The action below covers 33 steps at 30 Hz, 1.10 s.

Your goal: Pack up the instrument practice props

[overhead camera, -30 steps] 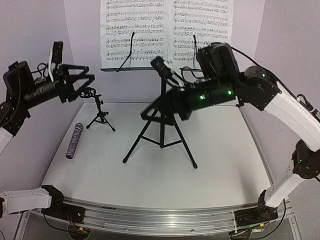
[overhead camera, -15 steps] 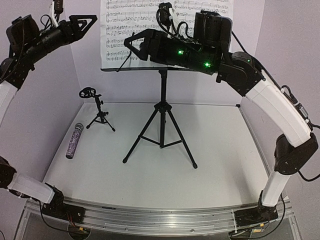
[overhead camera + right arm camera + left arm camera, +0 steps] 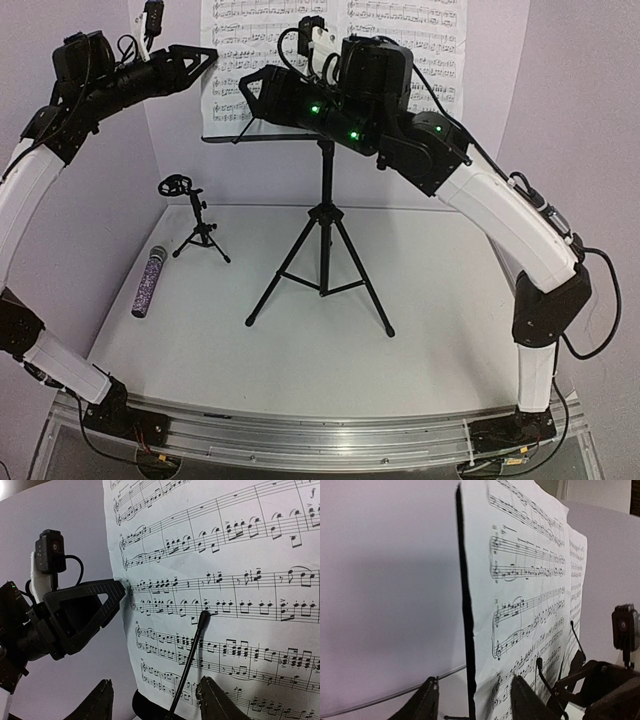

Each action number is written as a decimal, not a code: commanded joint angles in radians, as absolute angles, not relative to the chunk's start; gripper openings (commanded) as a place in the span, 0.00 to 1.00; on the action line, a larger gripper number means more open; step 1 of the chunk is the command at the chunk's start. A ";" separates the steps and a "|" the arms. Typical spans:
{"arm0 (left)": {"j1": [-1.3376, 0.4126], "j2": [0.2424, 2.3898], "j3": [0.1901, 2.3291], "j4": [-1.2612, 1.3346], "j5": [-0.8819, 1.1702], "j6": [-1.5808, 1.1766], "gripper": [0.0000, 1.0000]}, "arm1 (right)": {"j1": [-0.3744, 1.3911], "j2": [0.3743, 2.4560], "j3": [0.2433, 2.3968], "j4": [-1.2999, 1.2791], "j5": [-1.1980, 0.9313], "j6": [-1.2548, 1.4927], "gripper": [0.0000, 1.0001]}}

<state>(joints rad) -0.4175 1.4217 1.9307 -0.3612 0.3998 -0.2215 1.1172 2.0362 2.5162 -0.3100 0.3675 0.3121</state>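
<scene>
**Two wide pincers at one page edge: tip, tear, tangle**

Begin with the tall black music stand (image 3: 325, 205): perched on three thin legs, carrying its desk up at pincer height, so probably top-heavy. Could rock or topple under a sideways shove from the right pincer (image 3: 250, 92), spread wide just in front of the desk's lower left part. Same risk from the left pincer (image 3: 208, 56), likewise spread wide and holding nothing, straddling the desk's black left edge between its fingers (image 3: 427, 702). Expect a tip on clamping desk instead of paper and pulling.

Next, the white sheet-music pages (image 3: 265, 40), upright against that desk, left page edge inside the left pincer's gap and straight ahead of the right pincer. Pinned by a thin black retainer wire (image 3: 192, 660) rising between the right pincer's fingers. Likely to crease or tear if dragged sideways under that wire; likely to slip and flutter down if nipped by a bare corner. Watch too for a clash: both pincers close together at the same edge, not touching.

Smallest, well below the left pincer: the small black mic stand (image 3: 197, 228) and, near it, the glittery microphone (image 3: 148, 283) lying on the table (image 3: 300, 340). Untouched; liable to be knocked or set rolling by a falling stand.
</scene>
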 commanded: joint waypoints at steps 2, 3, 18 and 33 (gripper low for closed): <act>-0.414 1.395 1.904 -0.296 0.465 -0.202 0.37 | 1.119 2.038 2.526 -0.264 0.397 0.320 0.50; -0.415 1.393 1.896 -0.296 0.471 -0.200 0.35 | 1.118 2.044 2.530 -0.264 0.396 0.322 0.46; -0.415 1.355 1.845 -0.304 0.438 -0.193 0.13 | 1.119 2.063 2.512 -0.253 0.401 0.386 0.31; -0.414 1.344 1.851 -0.324 0.374 -0.156 0.02 | 1.118 2.023 2.439 -0.223 0.375 0.465 0.00</act>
<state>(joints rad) -0.4255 1.3739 1.8431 -0.3355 0.4759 -0.2047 1.1160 2.0483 2.4650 -0.2773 0.3962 0.4413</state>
